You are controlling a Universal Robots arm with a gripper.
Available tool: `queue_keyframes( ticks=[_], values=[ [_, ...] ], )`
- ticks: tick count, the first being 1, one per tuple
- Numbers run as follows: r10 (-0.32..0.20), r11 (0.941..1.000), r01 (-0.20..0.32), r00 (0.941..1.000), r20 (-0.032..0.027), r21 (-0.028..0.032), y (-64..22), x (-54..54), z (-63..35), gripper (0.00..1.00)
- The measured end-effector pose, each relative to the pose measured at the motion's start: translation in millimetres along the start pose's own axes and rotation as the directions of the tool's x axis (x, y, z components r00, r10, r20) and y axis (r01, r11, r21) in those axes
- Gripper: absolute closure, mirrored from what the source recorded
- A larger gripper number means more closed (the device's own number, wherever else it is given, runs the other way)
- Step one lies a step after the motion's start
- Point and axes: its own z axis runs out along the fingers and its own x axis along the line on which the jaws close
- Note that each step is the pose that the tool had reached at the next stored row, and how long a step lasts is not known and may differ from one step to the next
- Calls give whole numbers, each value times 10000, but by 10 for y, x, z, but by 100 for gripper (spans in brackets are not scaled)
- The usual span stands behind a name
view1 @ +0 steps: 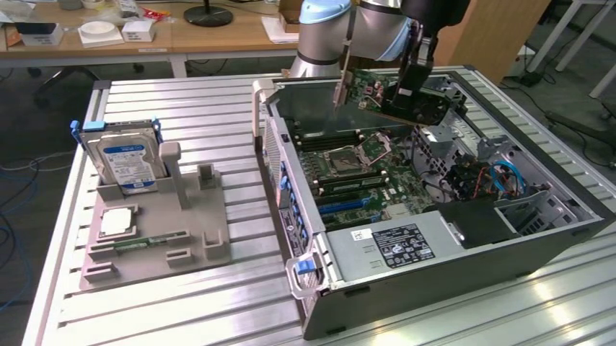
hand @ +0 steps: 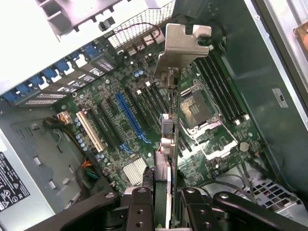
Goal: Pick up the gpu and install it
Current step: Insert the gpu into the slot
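The gpu (view1: 385, 97), a dark card with a black cooler and a silver end bracket (hand: 180, 45), hangs tilted above the open computer case (view1: 423, 209). My gripper (view1: 412, 85) is shut on its upper edge. In the wrist view the fingers (hand: 142, 207) clamp the card (hand: 169, 144) edge-on, with the motherboard (hand: 144, 110) and its long blue slot (hand: 131, 120) well below it. The card touches nothing in the case.
A grey fixture tray (view1: 159, 223) on the exterior view's left holds a hard drive (view1: 125, 162) with a blue-white label and a green memory stick (view1: 149, 241). The case's walls and power supply (view1: 405, 245) ring the motherboard. The slatted aluminium table (view1: 144, 310) lies underneath.
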Motion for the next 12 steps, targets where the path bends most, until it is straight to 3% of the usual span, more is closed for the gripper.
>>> queue_keyframes(
  ticks=[5, 12],
  values=[
    [-853, 9964, 853, 9964, 15, -2, -1, -1, 8, 73],
    [-1860, 9825, 1860, 9825, 50, -12, -1, 0, 24, 73]
  ],
)
